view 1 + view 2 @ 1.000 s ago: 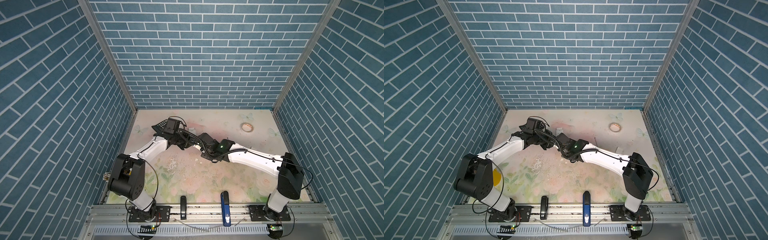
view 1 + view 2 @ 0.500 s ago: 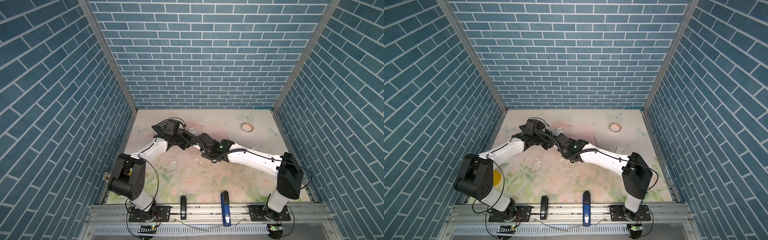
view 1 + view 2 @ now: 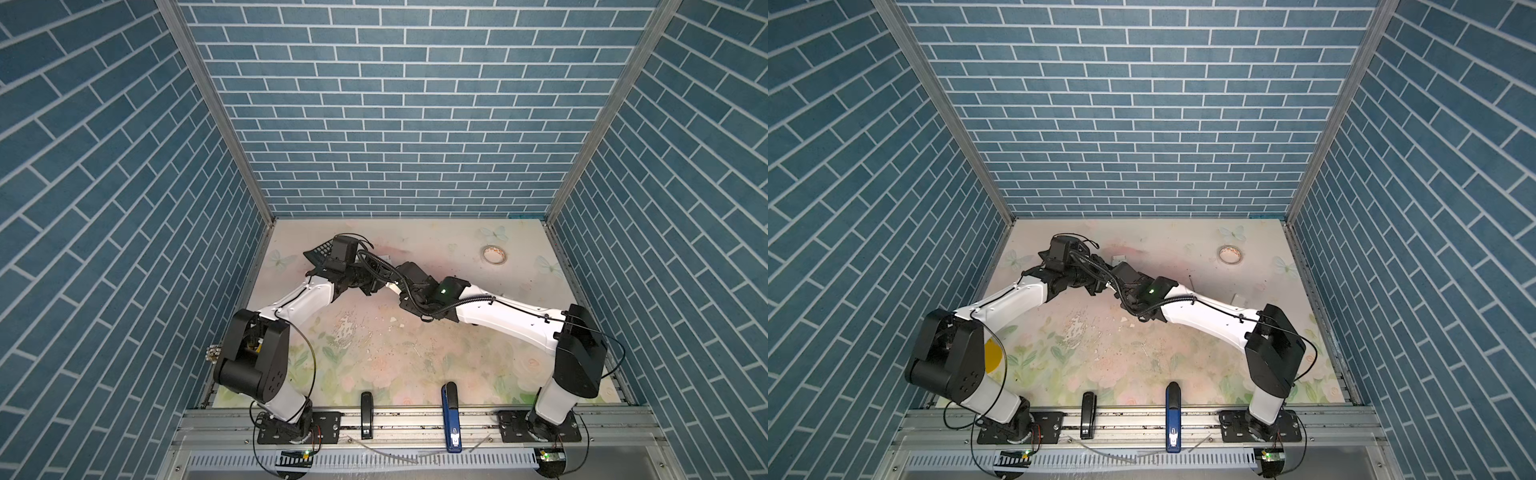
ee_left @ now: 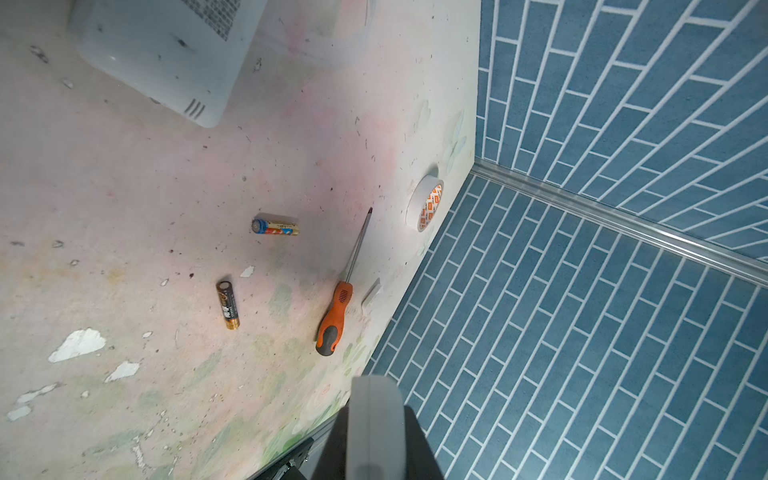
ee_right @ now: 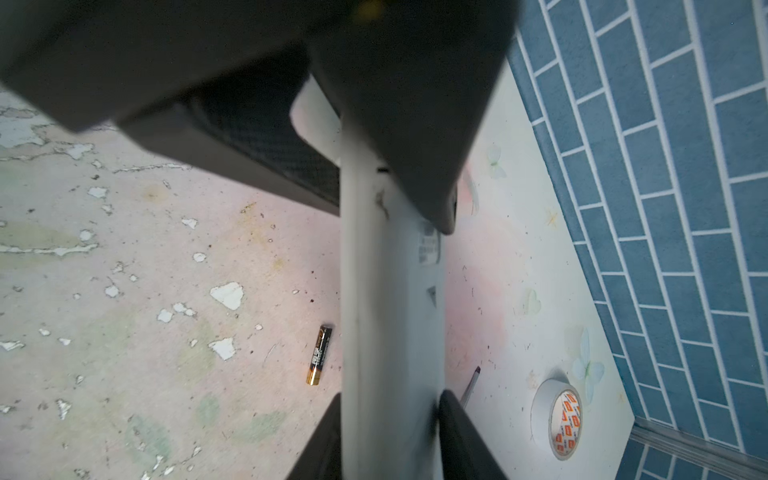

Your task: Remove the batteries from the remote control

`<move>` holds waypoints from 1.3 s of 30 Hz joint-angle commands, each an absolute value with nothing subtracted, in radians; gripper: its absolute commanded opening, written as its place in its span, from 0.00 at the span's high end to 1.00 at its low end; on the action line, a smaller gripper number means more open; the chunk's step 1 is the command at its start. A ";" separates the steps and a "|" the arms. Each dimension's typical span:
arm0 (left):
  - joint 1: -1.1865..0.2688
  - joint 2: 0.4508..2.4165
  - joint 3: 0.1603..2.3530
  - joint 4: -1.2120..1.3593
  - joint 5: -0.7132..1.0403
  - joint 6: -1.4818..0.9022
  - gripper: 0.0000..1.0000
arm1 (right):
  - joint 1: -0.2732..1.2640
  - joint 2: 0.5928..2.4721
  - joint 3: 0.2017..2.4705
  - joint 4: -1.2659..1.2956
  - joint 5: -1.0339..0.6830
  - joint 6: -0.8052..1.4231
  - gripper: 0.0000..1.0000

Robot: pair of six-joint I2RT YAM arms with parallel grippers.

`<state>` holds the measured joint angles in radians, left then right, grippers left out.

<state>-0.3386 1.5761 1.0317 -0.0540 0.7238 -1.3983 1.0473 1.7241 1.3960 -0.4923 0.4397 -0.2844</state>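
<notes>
The remote control [image 5: 386,311] is a long white body held above the table between both arms. My right gripper [image 5: 390,395] has a black finger against each of its sides. Its far end runs in among the dark fingers of my left gripper [image 4: 378,409], which is shut on a pale grey rounded end with a seam. In both top views the grippers meet mid-table [image 3: 390,286] [image 3: 1111,286]. Two batteries lie loose on the table: a gold one with a blue end [image 4: 275,227] and a black-and-gold one [image 4: 227,305] [image 5: 320,353].
An orange-handled screwdriver [image 4: 332,320] and a small white piece [image 4: 371,293] lie near the right edge, a tape roll [image 3: 494,254] by the back right corner. A white casing with small print [image 4: 166,54] and a black keypad [image 3: 320,251] sit behind the grippers.
The left wrist has shifted only slightly. Both grippers stay together at the middle of the table, and no change of hold shows in the top views.
</notes>
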 commanded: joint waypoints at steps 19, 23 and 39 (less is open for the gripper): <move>-0.281 1.600 1.022 0.110 0.688 -1.346 1.00 | 1.050 1.474 1.339 -0.523 0.285 -0.154 0.51; -0.281 1.604 0.999 0.236 0.633 -1.335 1.00 | 1.032 1.412 1.359 -0.563 0.200 -0.063 0.51; -0.321 1.578 0.833 0.863 0.435 -1.335 1.00 | 0.702 1.373 1.209 -0.204 -0.247 0.657 0.58</move>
<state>-0.3038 1.5970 0.8352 0.6868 0.4690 -1.3506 0.7372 1.3781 1.2648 -0.3279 -0.1352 0.4343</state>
